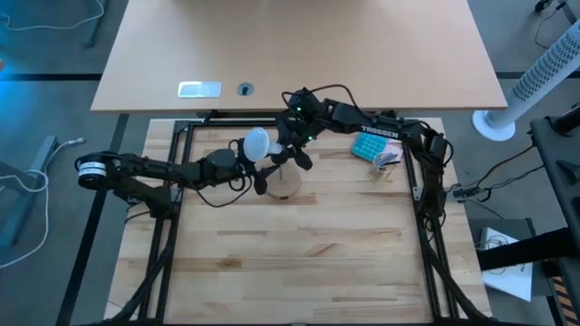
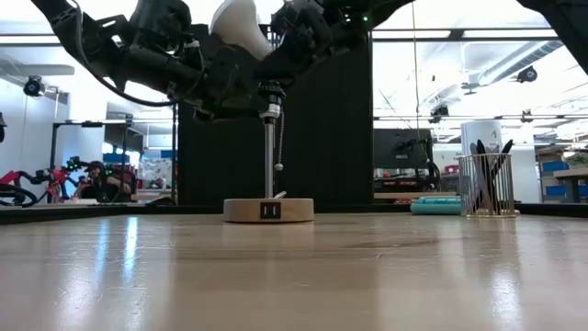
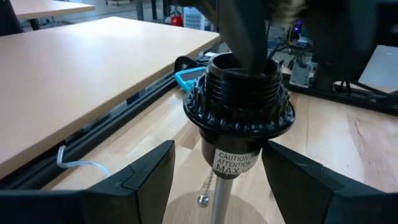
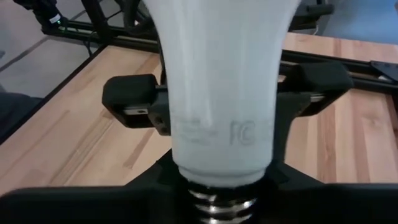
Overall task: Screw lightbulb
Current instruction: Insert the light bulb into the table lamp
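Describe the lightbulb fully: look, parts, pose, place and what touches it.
The lightbulb is a matte white bulb that looks like plastic or frosted glass. Its body narrows to a neck bearing faint grey printed marks, ending in a ribbed silver screw base. The right pincer grips the neck, one dark finger on each side. The low view shows it tilted above the black socket, which the left pincer straddles; the wrist view shows that socket empty.

White lightbulb (image 4: 224,93) neck close up, dark hand (image 4: 224,180) fingers flanking it
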